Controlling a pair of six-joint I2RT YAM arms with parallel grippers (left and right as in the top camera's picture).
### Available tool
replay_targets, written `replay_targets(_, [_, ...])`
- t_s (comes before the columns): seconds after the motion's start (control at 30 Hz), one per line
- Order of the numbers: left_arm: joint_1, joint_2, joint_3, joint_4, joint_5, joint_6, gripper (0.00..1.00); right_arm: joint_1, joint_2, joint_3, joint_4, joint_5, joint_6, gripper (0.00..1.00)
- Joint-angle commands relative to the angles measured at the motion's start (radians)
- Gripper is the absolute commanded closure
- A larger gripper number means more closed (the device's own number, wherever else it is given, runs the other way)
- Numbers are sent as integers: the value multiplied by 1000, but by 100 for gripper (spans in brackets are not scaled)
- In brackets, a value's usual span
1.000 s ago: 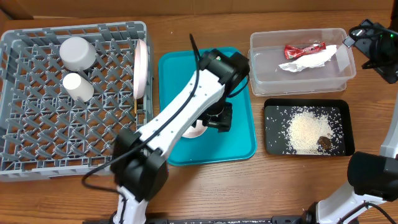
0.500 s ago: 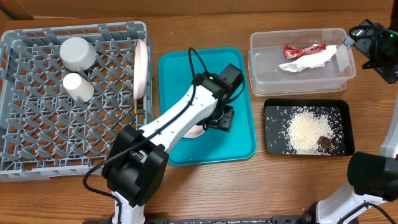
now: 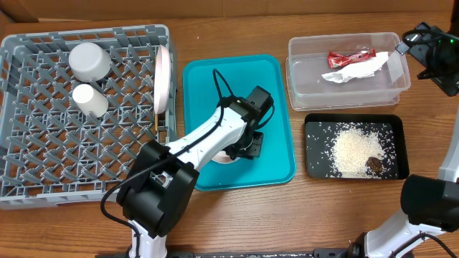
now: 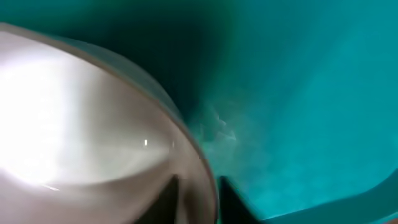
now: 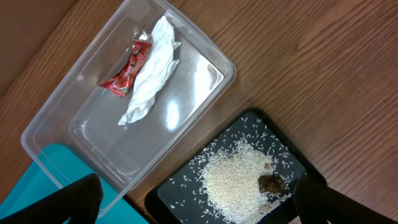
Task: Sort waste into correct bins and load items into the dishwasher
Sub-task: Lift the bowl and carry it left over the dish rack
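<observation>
A wooden table (image 3: 323,215) seen from above. At the left stands the large grey dish rack (image 3: 72,158) with its open lattice floor. In the middle lies a flat teal tray (image 3: 272,93), and the left arm reaches across it from the near edge.

At the upper right is the clear plastic tub (image 3: 308,82). Just in front of it is the shallow black tray (image 3: 351,117).

A round white plate (image 3: 163,75) stands on edge against the rack's right wall. An upturned white bowl (image 3: 90,61) sits in the rack's far part, with a small white cup (image 3: 89,100) just in front of it.

A pinkish bowl (image 4: 81,124), pale and shiny, rests on the teal tray near its front edge. The left gripper (image 4: 198,202) is down on it. In the wrist view its dark fingers (image 4: 231,202) are drawn close together, one inside the bowl's rim and one outside, with the thin wall pinched between them.

The right gripper (image 5: 196,186) hangs above the far right corner of the table. Its fingers are spread wide with nothing between them, well above the tub and the black tray.

Inside the tub a crumpled white napkin (image 3: 355,72) lies touching a red snack wrapper (image 3: 351,56). On the black tray is a heap of white rice grains (image 3: 351,152), with strays scattered around it. A small brown food chunk (image 3: 373,164) sits at the heap's right edge.
</observation>
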Motion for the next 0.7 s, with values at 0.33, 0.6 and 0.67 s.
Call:
replay_targets(0.33, [1,-8,462,-315,63,31,96,0,-14,8,2,0,-3,0])
replay_targets(0.6, [229,-56,989,-629,198,106,96,0,-14,8,2,0,-3,0])
replay_targets(0.67, [328,-87,1039,-646,267,117,96,0,-14,8,2,0,-3,0])
